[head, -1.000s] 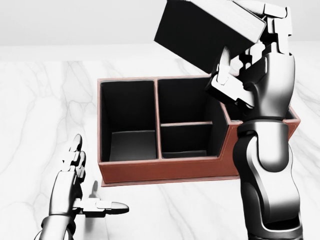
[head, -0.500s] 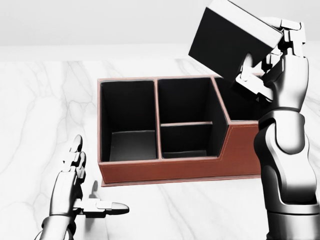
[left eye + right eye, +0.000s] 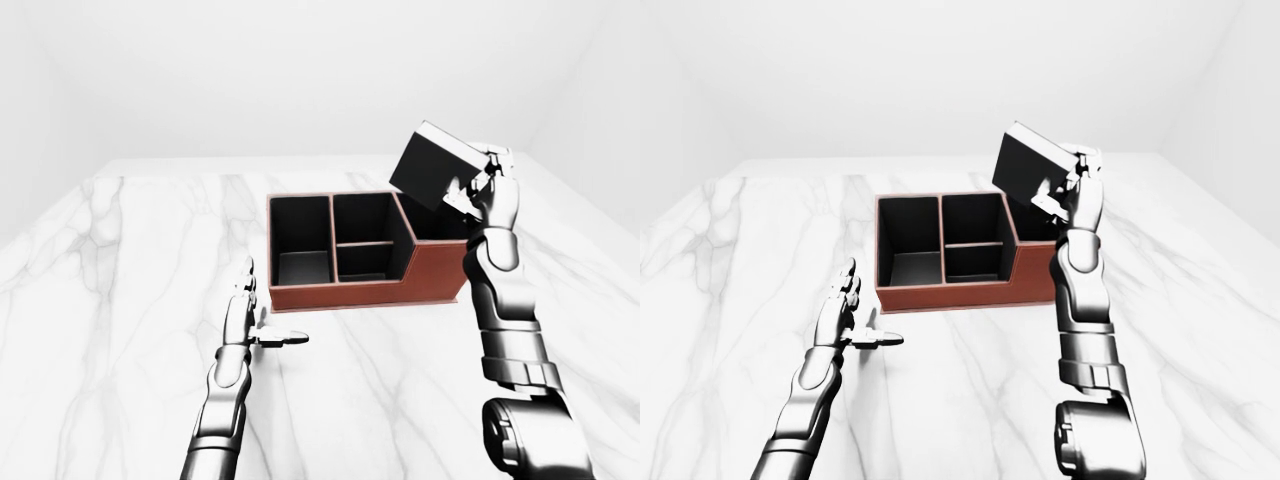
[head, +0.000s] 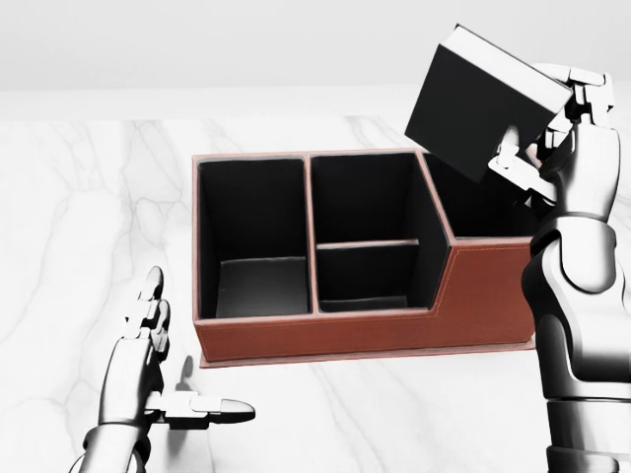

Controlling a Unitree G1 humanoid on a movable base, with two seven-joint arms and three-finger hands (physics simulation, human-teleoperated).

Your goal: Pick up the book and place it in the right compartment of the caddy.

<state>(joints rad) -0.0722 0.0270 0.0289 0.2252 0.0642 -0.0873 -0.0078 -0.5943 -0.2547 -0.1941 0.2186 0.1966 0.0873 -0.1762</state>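
The black book (image 4: 483, 101) is held tilted in my right hand (image 4: 552, 138), whose fingers close round its lower right edge. It hangs above the right compartment (image 4: 483, 212) of the red-brown caddy (image 4: 325, 330), clear of the walls. The caddy also has a tall left compartment (image 4: 251, 236) and two smaller middle ones. My left hand (image 4: 163, 379) is open and empty, low on the marble at the head view's bottom left. The right forearm hides the caddy's right end.
The caddy stands on a white marble table (image 3: 120, 260) that stretches wide to the left and towards the bottom of the views. Plain white walls (image 3: 300, 70) lie beyond the table's top edge.
My right hand has carried the book to the right, from over the middle compartments to over the right compartment. The left hand and the caddy have not moved.
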